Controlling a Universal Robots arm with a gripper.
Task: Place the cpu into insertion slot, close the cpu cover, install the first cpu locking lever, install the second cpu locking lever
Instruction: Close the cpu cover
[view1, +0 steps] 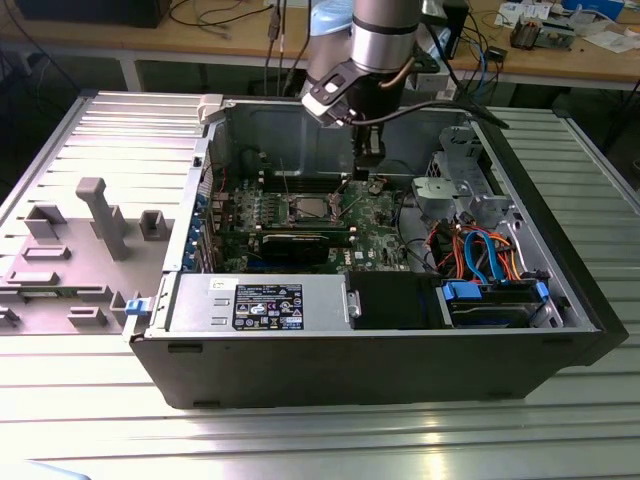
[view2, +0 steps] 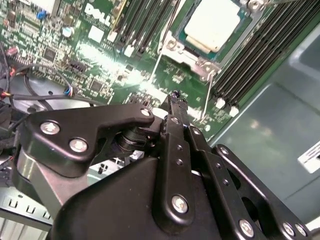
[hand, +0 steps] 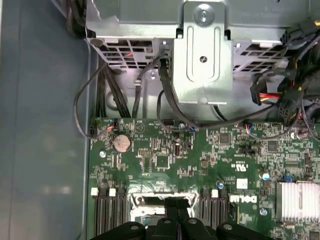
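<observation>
One gripper (view1: 368, 150) hangs inside the open case (view1: 300, 360) in the exterior view, the cpu (view1: 305, 208) lying on the green board (view1: 385, 215) toward the exterior view's left of it. In the second wrist view the gripper (view2: 174, 100) looks closed on nothing, the cpu (view2: 212, 22) just beyond its tip.

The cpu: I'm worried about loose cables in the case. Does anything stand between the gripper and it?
Nothing visible does. In the second wrist view the gripper hangs over the board short of the cpu, whose top lies bare; the cables lie away from that gap.
</observation>
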